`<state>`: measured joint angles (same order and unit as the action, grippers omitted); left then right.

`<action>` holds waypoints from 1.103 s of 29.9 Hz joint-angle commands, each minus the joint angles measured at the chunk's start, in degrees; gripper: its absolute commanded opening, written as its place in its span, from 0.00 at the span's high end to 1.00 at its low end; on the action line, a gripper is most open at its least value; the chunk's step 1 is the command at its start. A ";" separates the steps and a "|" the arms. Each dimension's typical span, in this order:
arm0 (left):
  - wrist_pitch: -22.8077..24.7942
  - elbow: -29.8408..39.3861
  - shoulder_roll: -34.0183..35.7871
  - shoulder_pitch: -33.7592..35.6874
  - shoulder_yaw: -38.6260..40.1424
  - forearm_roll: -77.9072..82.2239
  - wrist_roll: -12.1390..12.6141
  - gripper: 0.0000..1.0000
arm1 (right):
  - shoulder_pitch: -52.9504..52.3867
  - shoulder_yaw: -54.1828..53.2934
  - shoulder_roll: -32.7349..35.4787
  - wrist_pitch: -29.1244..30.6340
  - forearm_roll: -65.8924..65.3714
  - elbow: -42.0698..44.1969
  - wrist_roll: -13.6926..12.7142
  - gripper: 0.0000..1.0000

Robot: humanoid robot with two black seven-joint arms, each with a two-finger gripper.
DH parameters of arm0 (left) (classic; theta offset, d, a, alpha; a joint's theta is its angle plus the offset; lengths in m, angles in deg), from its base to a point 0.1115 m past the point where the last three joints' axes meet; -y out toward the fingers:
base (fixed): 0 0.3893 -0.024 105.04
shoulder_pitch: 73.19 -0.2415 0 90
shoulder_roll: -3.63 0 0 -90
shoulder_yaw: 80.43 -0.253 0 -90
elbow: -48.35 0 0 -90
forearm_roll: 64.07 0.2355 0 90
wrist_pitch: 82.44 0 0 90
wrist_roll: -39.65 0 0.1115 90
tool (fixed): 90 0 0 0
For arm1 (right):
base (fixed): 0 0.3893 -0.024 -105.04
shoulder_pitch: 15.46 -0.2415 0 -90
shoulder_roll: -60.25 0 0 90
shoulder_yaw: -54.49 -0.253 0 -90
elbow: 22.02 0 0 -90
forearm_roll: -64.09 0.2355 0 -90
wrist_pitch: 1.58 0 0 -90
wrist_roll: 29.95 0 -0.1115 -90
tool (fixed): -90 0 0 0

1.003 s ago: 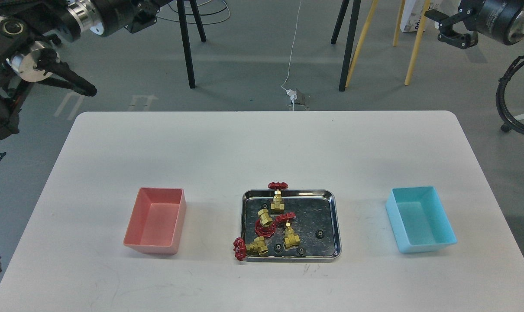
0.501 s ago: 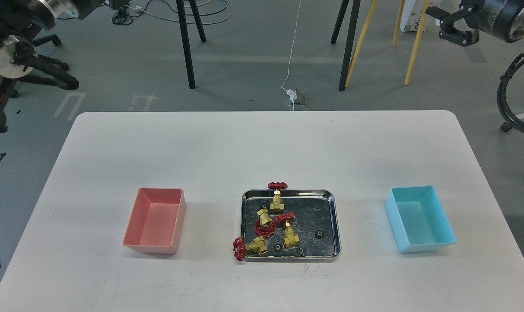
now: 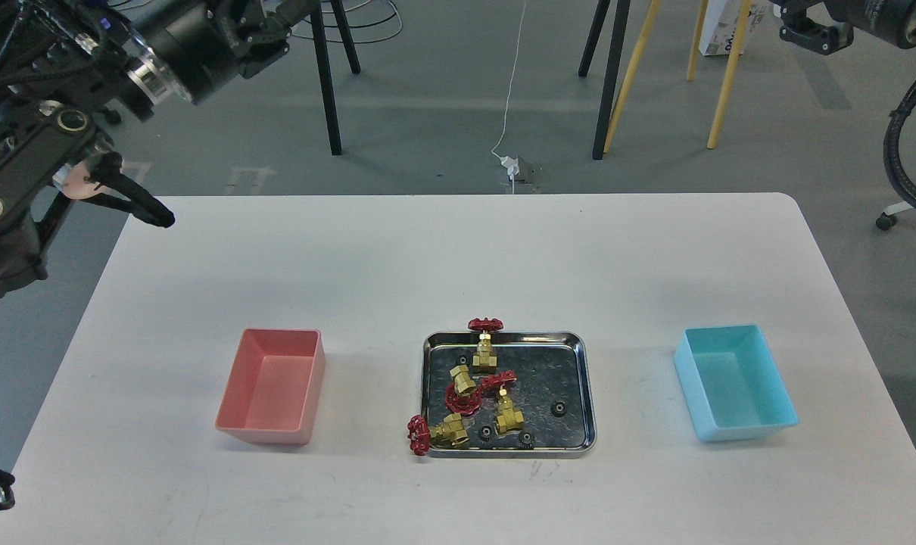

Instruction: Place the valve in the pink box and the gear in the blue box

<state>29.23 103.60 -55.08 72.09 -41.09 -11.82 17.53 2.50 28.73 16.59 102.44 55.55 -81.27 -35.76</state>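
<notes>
our left gripper (image 3: 295, 9), the dark two-fingered end of the black arm at the upper left of the frame, has swung back into view since half a second ago, when that arm was pulled off toward the corner; it is too dark and partly cut by the top edge for us to tell whether its fingers are apart or together. our right gripper (image 3: 805, 30), at the upper right, has drifted higher and is now half out of frame, and we cannot tell its state either. neither carries anything we can see.

below them nothing has moved. the shiny steel tray (image 3: 579, 393) at lower centre holds four small brass valves with red spoked handwheels; the nearest one (image 3: 437, 433) lies at the tray's lower left corner, its wheel hanging over the rim. several tiny black toothed gears lie on the tray floor, one (image 3: 558, 409) toward its right side. the salmon-pink plastic box (image 3: 314, 382) at lower left and the light cyan plastic box (image 3: 780, 397) at lower right look empty.

we judge the sorting has not begun: both arms are well apart from the tray, and the left looks the one starting its approach.
</notes>
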 commanded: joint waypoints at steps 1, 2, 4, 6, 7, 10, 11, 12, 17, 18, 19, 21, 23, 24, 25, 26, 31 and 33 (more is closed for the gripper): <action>-8.98 9.32 -0.45 -5.26 -0.40 16.70 -0.46 0.00 | -1.43 0.36 -0.01 -0.30 0.01 0.36 -0.61 0.00; -11.97 11.96 -0.53 -7.27 -0.40 21.53 -0.90 0.00 | -1.52 0.36 -0.01 -0.30 0.19 0.36 -0.61 0.00; -17.33 15.66 -1.23 -11.15 -1.27 30.59 -1.43 0.00 | -1.61 0.36 -0.01 -0.30 0.28 0.36 -0.70 0.00; -22.61 16.64 -3.77 -13.88 -3.55 39.81 -1.87 0.00 | -2.23 0.36 0.07 -0.30 0.19 0.36 -0.70 0.00; -25.59 16.64 -5.44 -14.58 -5.04 44.56 -1.96 0.00 | -2.66 0.45 0.07 -0.30 0.10 0.36 -0.70 0.00; -32.54 15.59 -8.61 -17.13 -9.44 57.05 -2.05 0.00 | -4.68 2.46 -0.01 -0.30 -0.08 0.45 -0.70 0.00; -33.69 15.15 -9.14 -18.36 -10.24 60.22 -2.14 0.00 | -5.65 3.51 -0.01 -0.30 0.01 0.45 -0.70 0.00; -34.31 14.89 -9.84 -19.85 -10.68 63.64 -2.14 0.00 | -6.53 4.57 -0.10 -0.30 0.01 0.45 -0.70 0.00; -35.98 11.12 -11.17 -25.04 -12.00 72.75 -2.05 0.00 | -9.17 6.86 -0.36 -0.39 0.01 0.54 -0.70 0.00; -37.12 9.97 -11.52 -25.83 -12.35 72.75 -2.05 0.00 | -9.17 6.87 -0.37 -0.39 0.01 0.54 -0.70 0.00; -38.70 8.74 -12.39 -26.36 -12.79 72.75 -2.05 0.00 | -9.09 6.87 -0.45 -0.39 -0.07 0.54 -0.70 0.00; -40.38 6.20 -14.50 -26.63 -13.40 72.75 -2.05 0.00 | -9.00 6.87 -0.54 -0.39 -0.16 0.54 -0.70 0.00; -40.56 3.38 -15.82 -26.63 -13.67 72.75 -2.05 0.00 | -8.82 6.95 -0.54 -0.39 -0.34 0.71 -0.70 0.00; -40.56 2.24 -16.52 -26.63 -14.02 72.75 -2.14 0.00 | -8.82 7.04 -0.54 -0.39 -0.34 0.97 -0.70 0.00; -40.56 1.53 -17.14 -26.63 -14.63 72.75 -2.14 0.00 | -8.73 7.04 -0.54 -0.39 -0.43 1.24 -0.70 0.00; -40.56 1.00 -17.58 -26.63 -15.33 72.75 -2.14 0.00 | -8.73 7.04 -0.54 -0.39 -0.43 1.41 -0.70 0.00; -40.38 -1.54 -20.04 -27.59 -18.50 72.75 -2.14 0.00 | -8.65 7.13 -0.72 -0.39 -0.51 1.85 -1.14 0.00; -40.38 -3.13 -21.01 -28.47 -18.59 72.75 -2.14 0.00 | -8.65 7.13 -0.72 -0.30 -0.51 2.03 -1.14 0.00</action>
<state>-11.24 102.54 -74.74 44.70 -59.21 60.93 15.38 -6.18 35.85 15.90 102.06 55.04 -79.44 -36.75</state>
